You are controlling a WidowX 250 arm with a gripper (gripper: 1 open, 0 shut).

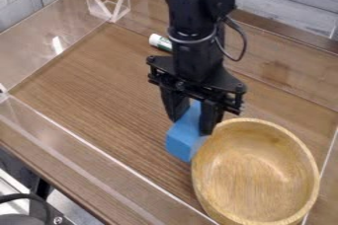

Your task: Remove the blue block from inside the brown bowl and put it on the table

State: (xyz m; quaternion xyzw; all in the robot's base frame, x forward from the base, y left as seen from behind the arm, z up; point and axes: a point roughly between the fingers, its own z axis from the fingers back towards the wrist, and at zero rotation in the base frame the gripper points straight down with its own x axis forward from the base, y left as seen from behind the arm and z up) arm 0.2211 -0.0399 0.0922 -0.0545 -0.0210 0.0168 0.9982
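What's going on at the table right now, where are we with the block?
The gripper is shut on the blue block, pointing straight down just left of the brown bowl. The block is already out of the bowl, which looks empty, and sits at or just above the table; I cannot tell if it touches down. It has not been released yet. A green-and-white marker lies behind the arm.

Back there lies a green-and-white marker (161, 41), mostly hidden. Clear acrylic walls (59, 120) ring the wood surface, and a clear acrylic stand (109, 4) sits propped up in the far corner.
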